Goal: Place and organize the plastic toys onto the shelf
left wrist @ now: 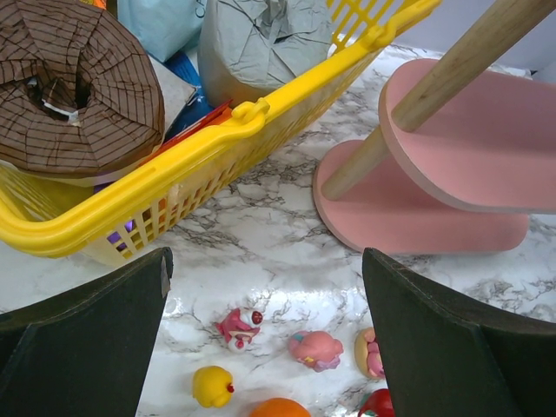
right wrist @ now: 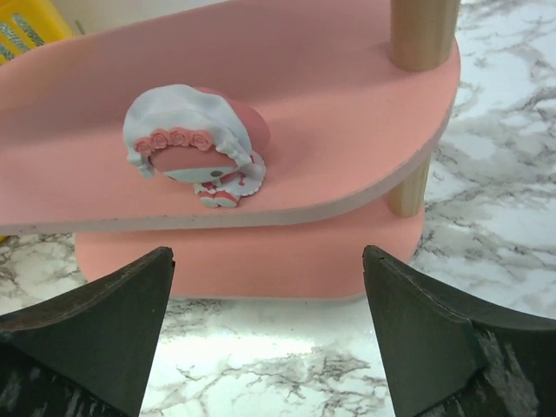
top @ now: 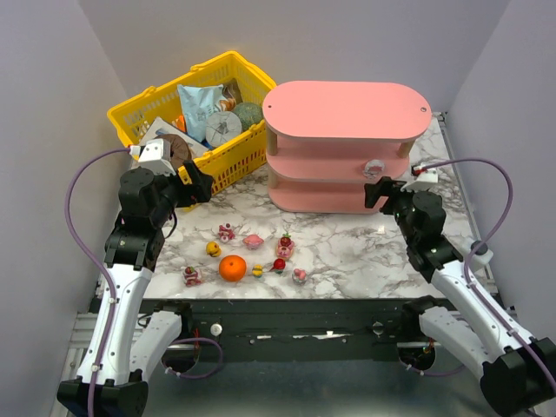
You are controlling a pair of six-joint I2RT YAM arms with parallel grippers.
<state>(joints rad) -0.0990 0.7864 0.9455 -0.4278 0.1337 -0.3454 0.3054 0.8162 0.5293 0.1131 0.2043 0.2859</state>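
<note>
From above, the shelf (top: 347, 148) stands right of the basket (top: 187, 113); several toys (top: 253, 241) and a ball (top: 232, 268) lie on the table (top: 347, 252) in front. At the left wrist, the left gripper (left wrist: 265, 261) gapes wide, empty, above those toys. At the right wrist, the right gripper (right wrist: 268, 256) is spread wide, empty, facing a bonneted toy (right wrist: 195, 148) on the shelf's middle board.
</note>
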